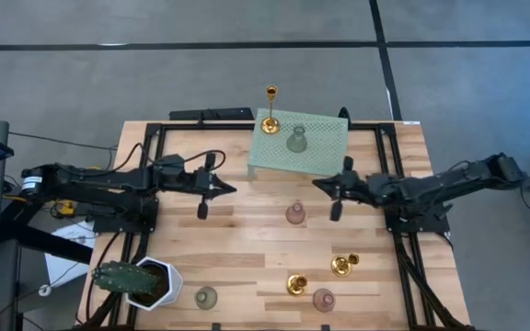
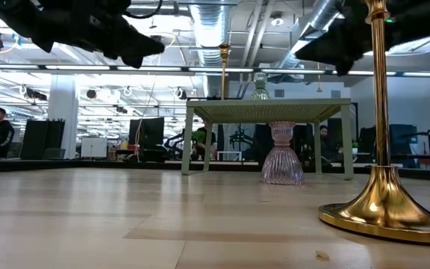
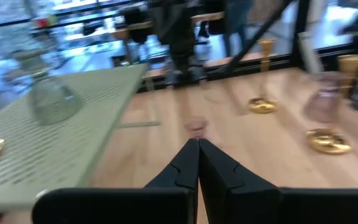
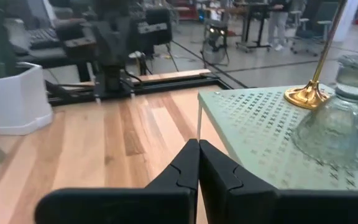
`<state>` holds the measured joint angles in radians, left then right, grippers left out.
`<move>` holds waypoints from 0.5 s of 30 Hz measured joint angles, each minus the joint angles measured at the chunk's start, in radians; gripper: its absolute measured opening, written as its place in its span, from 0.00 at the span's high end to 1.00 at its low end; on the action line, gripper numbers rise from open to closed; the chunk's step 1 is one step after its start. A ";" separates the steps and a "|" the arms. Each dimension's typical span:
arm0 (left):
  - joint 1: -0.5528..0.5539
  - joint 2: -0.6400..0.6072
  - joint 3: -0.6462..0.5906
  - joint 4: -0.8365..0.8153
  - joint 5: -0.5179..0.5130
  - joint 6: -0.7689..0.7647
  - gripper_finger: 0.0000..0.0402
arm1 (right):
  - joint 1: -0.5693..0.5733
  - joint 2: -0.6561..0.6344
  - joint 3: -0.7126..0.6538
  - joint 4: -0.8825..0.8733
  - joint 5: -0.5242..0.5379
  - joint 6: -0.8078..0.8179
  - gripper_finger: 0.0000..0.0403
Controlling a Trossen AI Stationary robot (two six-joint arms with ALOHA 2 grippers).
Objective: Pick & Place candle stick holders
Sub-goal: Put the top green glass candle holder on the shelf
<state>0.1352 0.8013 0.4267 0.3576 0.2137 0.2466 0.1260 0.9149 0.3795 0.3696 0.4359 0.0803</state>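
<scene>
Above the worktop [image 1: 247, 248], my left fingers [image 1: 231, 189] and right fingers [image 1: 317, 183] hover closed and empty, facing a pink candle holder [image 1: 295, 213] between them; gold [image 1: 270, 110] and green [image 1: 296, 140] holders stand on the stand [image 1: 325, 147].

A mint-green perforated stand [image 1: 300, 147] is standing at the far middle of the wooden table [image 1: 247, 248]. A white pot [image 1: 159, 285] is sitting at the near left corner, holding a green cactus [image 1: 116, 276].
</scene>
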 joint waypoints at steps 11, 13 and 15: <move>0.000 -0.004 0.000 0.003 0.027 -0.027 0.98 | -0.104 0.297 0.189 0.014 0.018 0.000 1.00; 0.000 -0.004 0.000 0.003 0.027 -0.027 0.98 | -0.126 0.334 0.212 0.014 0.019 0.000 1.00; 0.000 -0.004 0.000 0.003 0.027 -0.027 0.98 | -0.147 0.365 0.229 0.012 0.019 0.000 1.00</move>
<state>0.1356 0.7971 0.4271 0.3603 0.2405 0.2199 -0.0211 1.2795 0.6087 0.3821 0.4545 0.0804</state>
